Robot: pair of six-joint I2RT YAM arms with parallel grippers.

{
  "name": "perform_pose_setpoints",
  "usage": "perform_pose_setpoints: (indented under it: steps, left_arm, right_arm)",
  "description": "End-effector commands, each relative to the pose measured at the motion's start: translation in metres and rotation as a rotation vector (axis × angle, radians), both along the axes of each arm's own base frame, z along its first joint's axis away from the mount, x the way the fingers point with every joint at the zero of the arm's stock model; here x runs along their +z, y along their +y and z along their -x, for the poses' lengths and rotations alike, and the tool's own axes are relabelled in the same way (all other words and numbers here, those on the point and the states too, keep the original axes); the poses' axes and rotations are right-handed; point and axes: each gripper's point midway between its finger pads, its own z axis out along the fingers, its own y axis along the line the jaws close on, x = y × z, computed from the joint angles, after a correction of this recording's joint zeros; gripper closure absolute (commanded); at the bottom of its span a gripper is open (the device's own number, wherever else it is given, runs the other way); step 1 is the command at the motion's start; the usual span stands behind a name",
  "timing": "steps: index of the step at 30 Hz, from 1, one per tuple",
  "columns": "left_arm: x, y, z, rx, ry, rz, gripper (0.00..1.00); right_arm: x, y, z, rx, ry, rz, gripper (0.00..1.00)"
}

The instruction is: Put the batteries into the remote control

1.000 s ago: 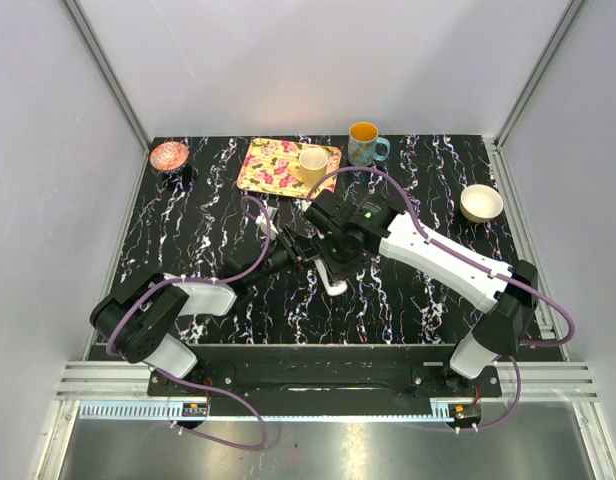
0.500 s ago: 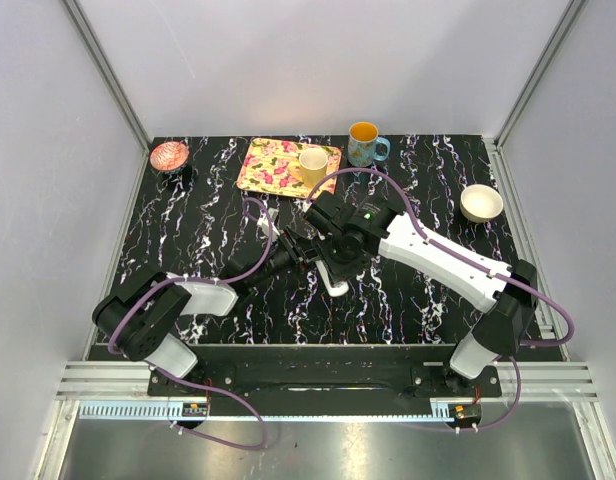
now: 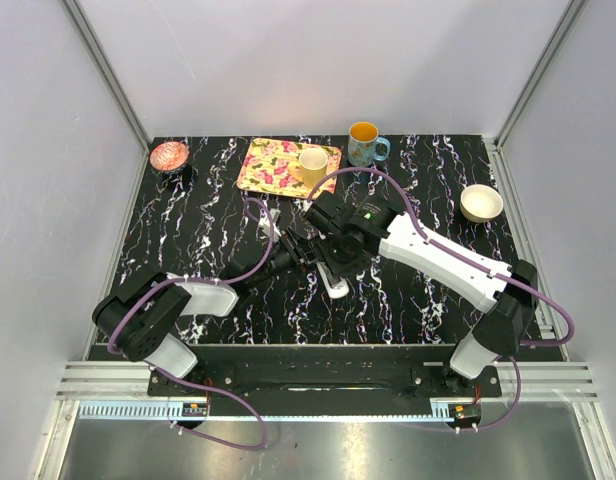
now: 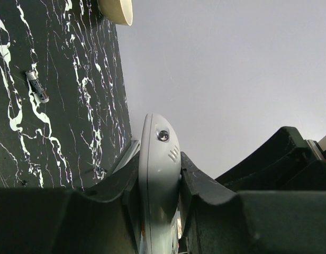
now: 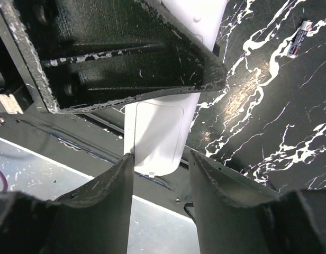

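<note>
One remote point(image 4: 159, 174), R jaws wider (slightly)

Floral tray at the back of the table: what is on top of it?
A pale yellow mug stands on the right end of the flowered rectangular tray; nothing else shows on it. The patch of tray under the mug is covered.
</note>
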Motion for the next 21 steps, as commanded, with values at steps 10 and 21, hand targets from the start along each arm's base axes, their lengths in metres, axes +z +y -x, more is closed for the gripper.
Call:
perform_pose_setpoints:
  steps: [10,21]
  left_arm:
    - [0.047,-0.008,0.012,-0.056,-0.113,0.102,1.00]
    - [0.043,-0.006,0.012,-0.050,-0.107,0.099,1.00]
  right_arm:
    - [0.020,0.006,-0.018,-0.048,-0.091,-0.073,0.34]
    - [0.054,0.005,-0.015,-0.090,-0.137,-0.193,0.30]
